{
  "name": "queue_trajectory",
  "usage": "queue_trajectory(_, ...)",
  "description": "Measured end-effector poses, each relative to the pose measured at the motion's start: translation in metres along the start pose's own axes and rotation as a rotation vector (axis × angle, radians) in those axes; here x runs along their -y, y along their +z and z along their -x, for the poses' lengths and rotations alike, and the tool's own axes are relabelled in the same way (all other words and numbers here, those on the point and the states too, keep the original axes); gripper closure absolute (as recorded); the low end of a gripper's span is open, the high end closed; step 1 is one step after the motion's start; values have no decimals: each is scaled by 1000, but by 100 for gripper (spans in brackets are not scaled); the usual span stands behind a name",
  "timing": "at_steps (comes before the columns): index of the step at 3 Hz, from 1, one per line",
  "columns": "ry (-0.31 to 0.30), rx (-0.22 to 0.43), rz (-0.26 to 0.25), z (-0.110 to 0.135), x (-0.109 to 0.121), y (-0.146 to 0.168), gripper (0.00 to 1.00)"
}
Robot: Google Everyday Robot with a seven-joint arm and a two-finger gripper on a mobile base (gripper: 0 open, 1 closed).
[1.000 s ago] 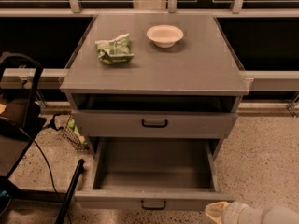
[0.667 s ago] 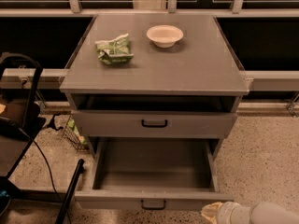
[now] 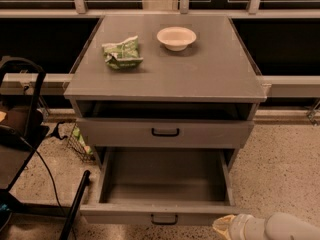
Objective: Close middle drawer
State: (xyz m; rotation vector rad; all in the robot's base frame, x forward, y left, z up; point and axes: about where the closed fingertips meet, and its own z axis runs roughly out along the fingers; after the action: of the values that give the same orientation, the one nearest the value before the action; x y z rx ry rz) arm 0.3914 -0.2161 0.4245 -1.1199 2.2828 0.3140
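Observation:
The middle drawer (image 3: 165,184) of the grey cabinet is pulled far out, showing a plain grey, empty inside. Its low front panel (image 3: 125,215) carries a small black bar handle (image 3: 164,218) at centre. Above it, the taller-fronted top drawer (image 3: 165,132) with a larger black handle stands a little open. My gripper (image 3: 223,227) shows at the bottom right as a pale tip on a white arm, low down. It is just in front of the right end of the middle drawer's front panel and close to it. The lowest drawer is out of view.
On the cabinet top (image 3: 200,74) lie a crumpled green bag (image 3: 121,52) and a white bowl (image 3: 176,37). A black frame with cables (image 3: 22,134) stands at the left, and a black bar (image 3: 75,206) leans near the drawer's left front corner. The floor is speckled.
My arm has crept slightly left along the bottom edge, in front of the right end of the middle drawer's front panel. The drawers have not moved.

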Motion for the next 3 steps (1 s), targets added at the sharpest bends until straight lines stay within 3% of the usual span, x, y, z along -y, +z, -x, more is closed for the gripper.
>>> queue_trajectory(3, -22, 114, 89, 19, 26, 57, 100)
